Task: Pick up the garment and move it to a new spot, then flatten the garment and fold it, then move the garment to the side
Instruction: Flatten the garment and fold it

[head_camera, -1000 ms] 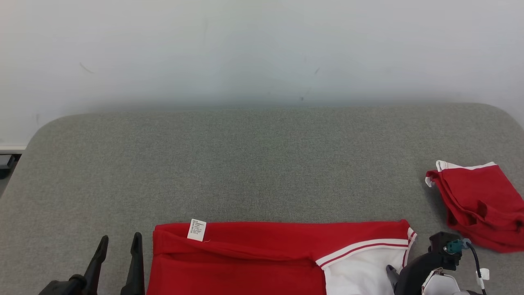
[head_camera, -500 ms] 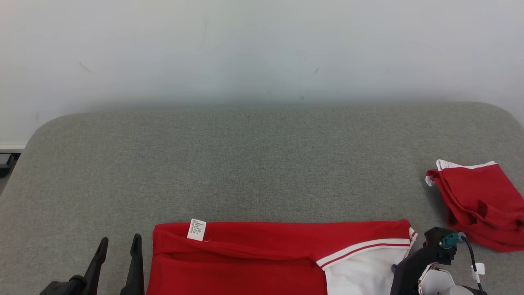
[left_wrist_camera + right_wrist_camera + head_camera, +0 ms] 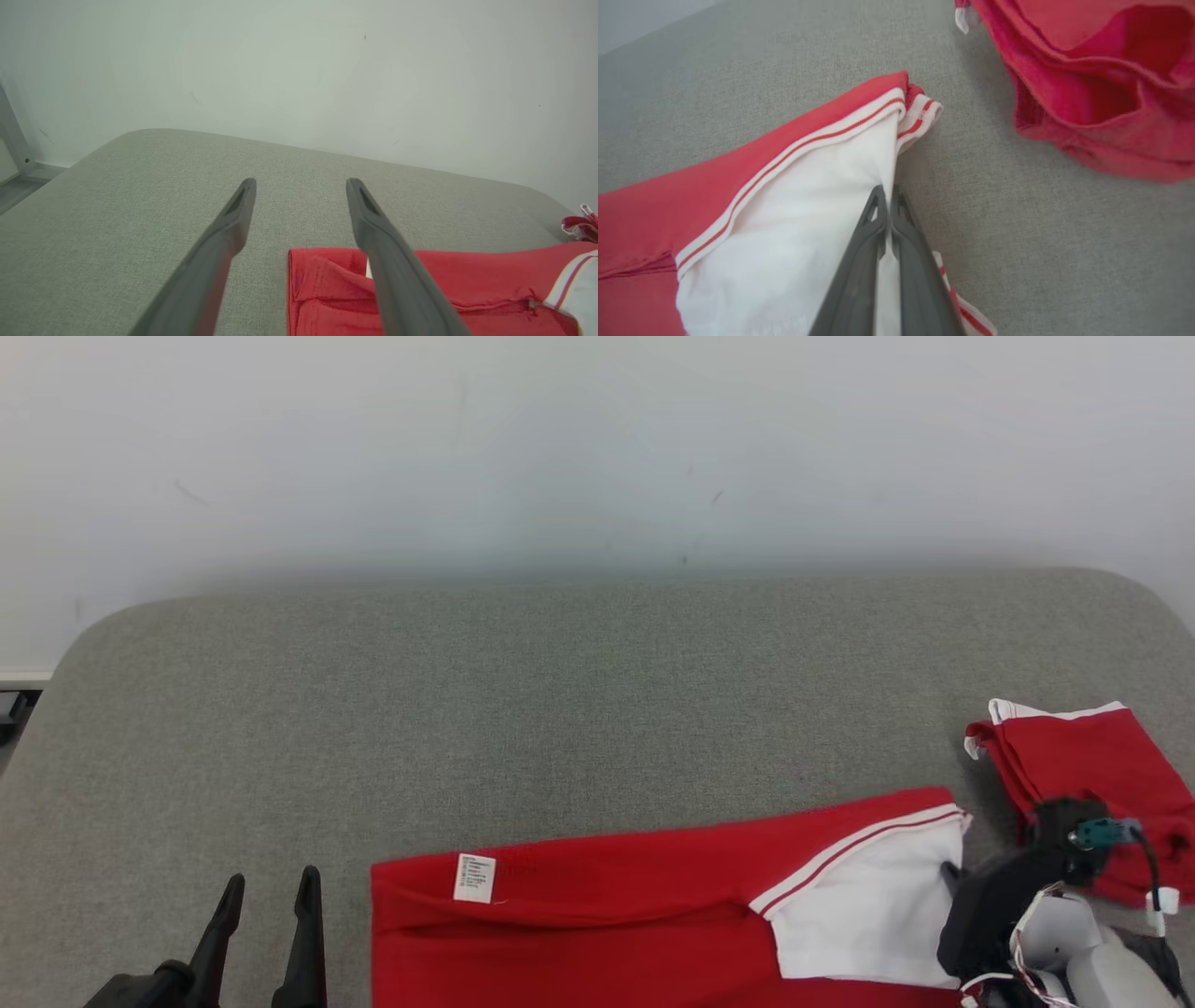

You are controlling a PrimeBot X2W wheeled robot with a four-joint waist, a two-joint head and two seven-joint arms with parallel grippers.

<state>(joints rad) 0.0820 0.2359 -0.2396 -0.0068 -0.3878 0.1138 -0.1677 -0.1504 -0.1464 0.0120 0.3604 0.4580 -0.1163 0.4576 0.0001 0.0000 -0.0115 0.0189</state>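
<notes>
The garment (image 3: 607,915) is red with a white panel and striped trim, lying folded along the near edge of the grey padded table (image 3: 560,691). A white label sits on its left part. My right gripper (image 3: 948,873) is shut on the garment's white right edge; in the right wrist view the two fingers (image 3: 887,191) pinch the white cloth (image 3: 784,210) just below the striped corner. My left gripper (image 3: 269,887) stands open to the left of the garment, above bare table. The left wrist view shows its spread fingers (image 3: 301,184) over the garment's left end (image 3: 467,284).
A second red garment (image 3: 1074,756) with white trim lies bunched at the table's right side, close beyond my right wrist, also visible in the right wrist view (image 3: 1087,70). A pale wall rises behind the table. The table's rounded far corners show left and right.
My right gripper has shut on the garment's white right edge and drawn it farther back and to the right; the garment's top edge now slants and its label has shifted right. The left gripper stays put.
</notes>
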